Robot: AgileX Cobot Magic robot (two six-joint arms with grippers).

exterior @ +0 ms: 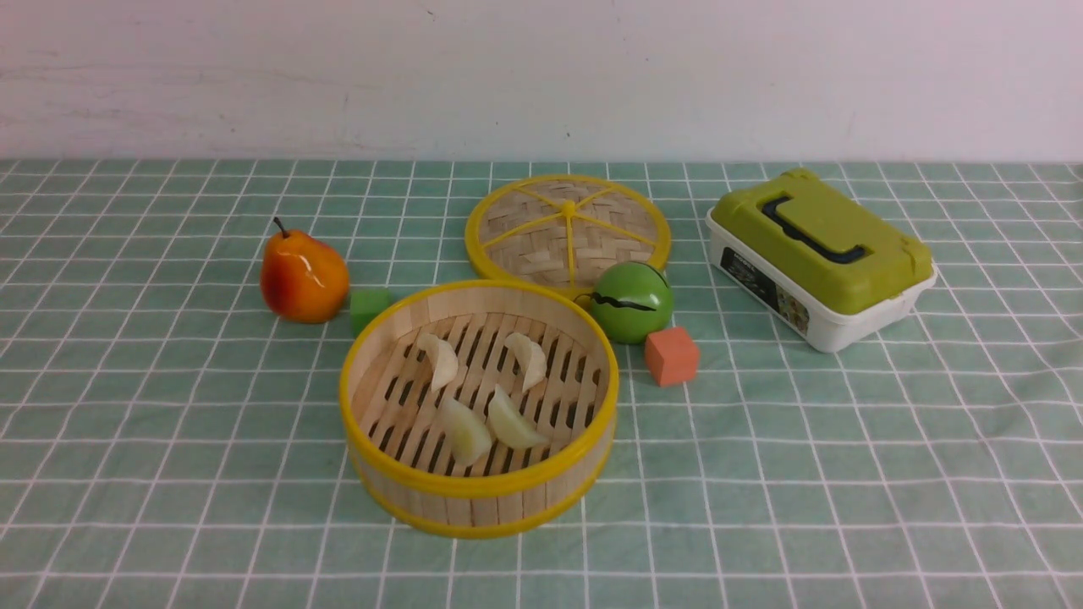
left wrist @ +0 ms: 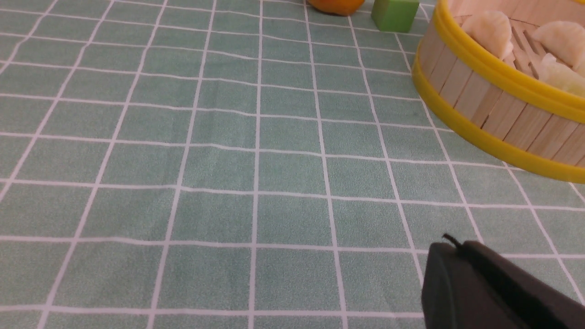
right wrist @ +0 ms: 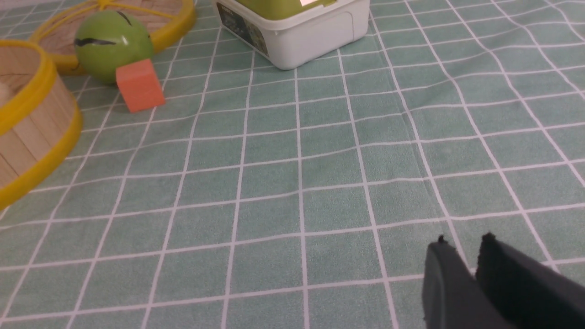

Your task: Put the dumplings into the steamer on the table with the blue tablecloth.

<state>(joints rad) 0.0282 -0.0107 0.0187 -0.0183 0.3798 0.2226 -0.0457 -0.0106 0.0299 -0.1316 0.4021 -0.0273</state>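
Observation:
The steamer (exterior: 478, 486) stands in the middle of the table with the blue tablecloth (exterior: 169, 406). Several cream-white dumplings lie on its slatted floor: two at the back (exterior: 440, 359) (exterior: 529, 359) and two at the front (exterior: 464, 430) (exterior: 512, 420). The left wrist view shows the steamer's wall (left wrist: 480, 105) and dumplings (left wrist: 491, 29) inside. My left gripper (left wrist: 457, 244) is shut and empty, low over bare cloth, apart from the steamer. My right gripper (right wrist: 464, 242) is slightly open and empty over bare cloth, well away from the steamer (right wrist: 32, 132). Neither gripper shows in the front view.
A pear (exterior: 303, 275) and a green cube (exterior: 369, 307) sit behind the steamer on the left. The woven lid (exterior: 567, 228), a green ball (exterior: 630, 300) and an orange cube (exterior: 672, 356) sit behind on the right. A green-lidded white box (exterior: 816, 254) stands at the right.

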